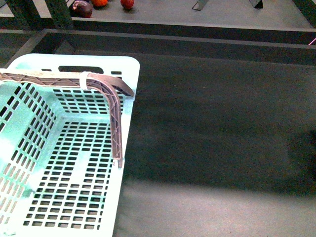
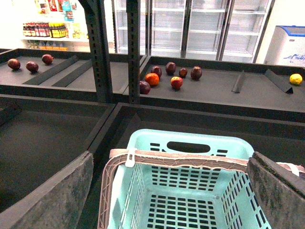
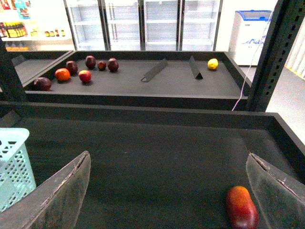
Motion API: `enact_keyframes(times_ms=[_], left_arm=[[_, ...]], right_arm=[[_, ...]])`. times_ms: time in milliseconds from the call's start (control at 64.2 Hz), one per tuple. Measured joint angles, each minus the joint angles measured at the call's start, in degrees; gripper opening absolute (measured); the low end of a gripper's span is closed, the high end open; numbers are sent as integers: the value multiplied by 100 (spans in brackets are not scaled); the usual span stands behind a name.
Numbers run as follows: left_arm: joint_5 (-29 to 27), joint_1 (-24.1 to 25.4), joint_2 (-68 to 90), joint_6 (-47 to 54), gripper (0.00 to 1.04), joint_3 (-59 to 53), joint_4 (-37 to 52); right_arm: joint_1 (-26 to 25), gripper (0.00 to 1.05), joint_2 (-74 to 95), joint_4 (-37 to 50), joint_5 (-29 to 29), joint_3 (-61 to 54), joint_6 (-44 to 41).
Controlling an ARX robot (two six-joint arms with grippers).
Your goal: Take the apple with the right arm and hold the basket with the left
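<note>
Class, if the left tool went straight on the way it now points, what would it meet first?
Probably the handle of the basket, which crosses ahead of the left tool; depth is unclear.

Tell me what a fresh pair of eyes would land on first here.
The pale mint basket fills the front view's lower left, its grey-brown handle lying across it, bright against the dark tray. Then the glossy red apple, alone on that tray beside an open jaw of the right gripper. Farther back, a cluster of fruit sits on the rear shelf.
</note>
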Motion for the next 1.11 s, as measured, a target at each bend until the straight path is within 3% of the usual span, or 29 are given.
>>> enact_keyframes(times_ms=[561, 639, 717, 872, 1106], left_arm=[[42, 7, 24, -28, 98, 9, -35], [667, 94, 852, -1202, 98, 592, -1537], [776, 31, 1515, -2465, 98, 717, -1965], [1064, -129, 3029, -4599, 98, 885, -708], [1126, -431, 6426, -6815, 98, 1832, 1456]], right_arm=[[0, 96, 0, 0, 0, 0, 0], [0, 96, -2, 0, -4, 0, 0], [0, 96, -4, 0, 0, 0, 2], [0, 96, -4, 0, -2, 0, 2], [0, 96, -4, 0, -2, 0, 2]])
